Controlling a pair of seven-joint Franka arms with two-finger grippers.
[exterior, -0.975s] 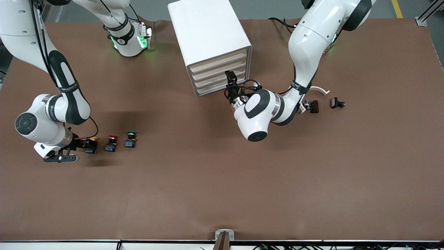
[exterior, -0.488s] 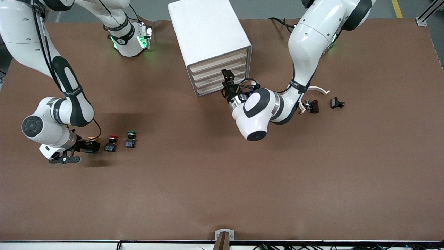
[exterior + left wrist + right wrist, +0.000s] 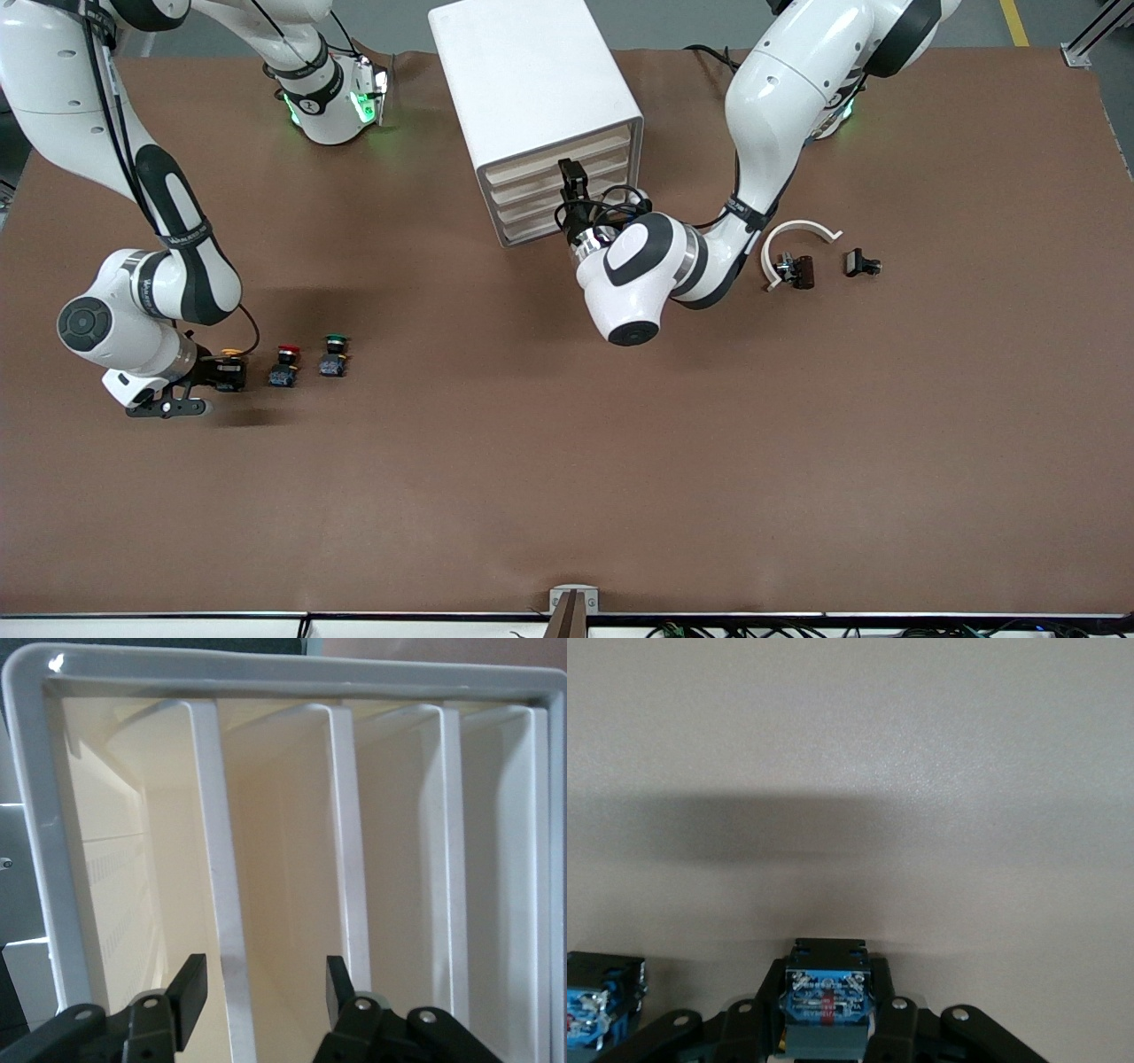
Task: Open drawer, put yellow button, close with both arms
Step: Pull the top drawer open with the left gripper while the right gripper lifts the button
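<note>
The white cabinet [image 3: 532, 80] shows four cream drawer fronts [image 3: 540, 190], all pushed in. My left gripper [image 3: 571, 180] is right at these fronts; in the left wrist view it [image 3: 263, 990] is open, its fingers [image 3: 190, 985] on either side of one drawer's white edge [image 3: 221, 895] without touching it. My right gripper [image 3: 221, 373] is low over the table at the right arm's end. It [image 3: 828, 1028] is shut on the yellow button [image 3: 827, 997], gripping its black-and-blue body; only a sliver of the yellow-orange cap [image 3: 232, 354] shows.
The red-capped button [image 3: 285, 362] and the green-capped button [image 3: 334, 354] stand in a row just beside the yellow one. A white curved piece [image 3: 800, 232] and two small black parts [image 3: 797, 270] [image 3: 861, 263] lie toward the left arm's end.
My left gripper has moved up to the cabinet's drawer fronts, shifting toward the right arm's end. My right gripper has come down over the yellow button and now covers most of it.
</note>
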